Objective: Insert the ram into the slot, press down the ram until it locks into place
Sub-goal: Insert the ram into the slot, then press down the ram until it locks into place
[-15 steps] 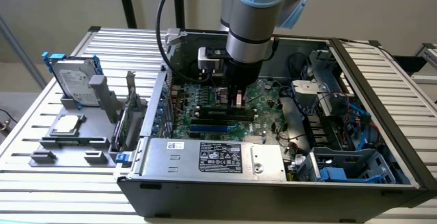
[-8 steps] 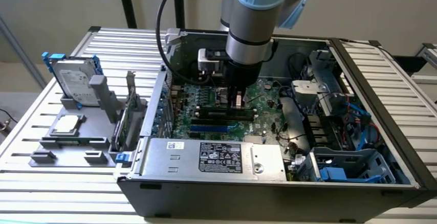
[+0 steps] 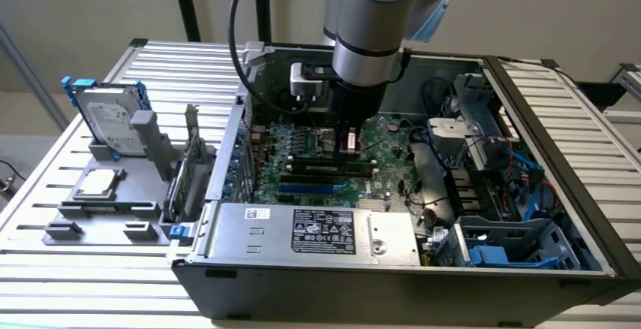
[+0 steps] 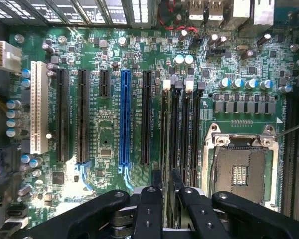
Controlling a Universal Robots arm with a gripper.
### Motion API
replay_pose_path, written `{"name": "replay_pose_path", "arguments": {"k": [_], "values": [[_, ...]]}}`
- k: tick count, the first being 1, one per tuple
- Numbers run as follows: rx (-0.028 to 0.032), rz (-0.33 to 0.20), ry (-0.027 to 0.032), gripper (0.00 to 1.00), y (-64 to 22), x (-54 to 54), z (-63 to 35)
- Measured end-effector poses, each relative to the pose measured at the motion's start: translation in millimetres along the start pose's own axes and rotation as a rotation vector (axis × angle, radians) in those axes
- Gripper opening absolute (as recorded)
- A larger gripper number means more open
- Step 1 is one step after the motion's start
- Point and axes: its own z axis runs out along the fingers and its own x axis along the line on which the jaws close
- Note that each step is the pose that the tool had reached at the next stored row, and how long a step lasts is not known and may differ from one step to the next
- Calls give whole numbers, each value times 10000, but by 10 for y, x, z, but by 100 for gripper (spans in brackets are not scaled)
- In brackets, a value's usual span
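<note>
My gripper (image 3: 350, 146) reaches down into the open computer case over the green motherboard (image 3: 386, 137). Its two black fingers (image 4: 148, 201) stand close together, shut on the ram (image 4: 166, 149), which appears edge-on as a thin grey-green strip. In the exterior view the ram (image 3: 329, 167) stands on its long edge, a dark green stick with chips, right under the gripper. It lines up with the slot (image 4: 166, 85), the white-clipped one nearest the black expansion sockets. Whether it is fully seated I cannot tell. Identical black slots (image 4: 182, 134) lie beside it.
A blue slot (image 4: 124, 117) and black expansion sockets lie on one side of the ram slots, the silver CPU socket (image 4: 239, 172) on the other. The power supply (image 3: 311, 231), drive cage (image 3: 511, 242) and cables (image 3: 496, 167) crowd the case. A hard drive (image 3: 110, 119) stands on a grey fixture outside.
</note>
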Motion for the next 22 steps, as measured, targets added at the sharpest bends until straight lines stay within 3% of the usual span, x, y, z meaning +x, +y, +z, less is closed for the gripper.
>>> {"name": "replay_pose_path", "arguments": {"k": [5,8,10,22], "values": [[0,-1,0,21,31,6,-162],[2,-2,-3,19,40,7,-161],[1,-2,-2,10,41,7,-162],[1,-2,-3,10,41,7,-162]]}}
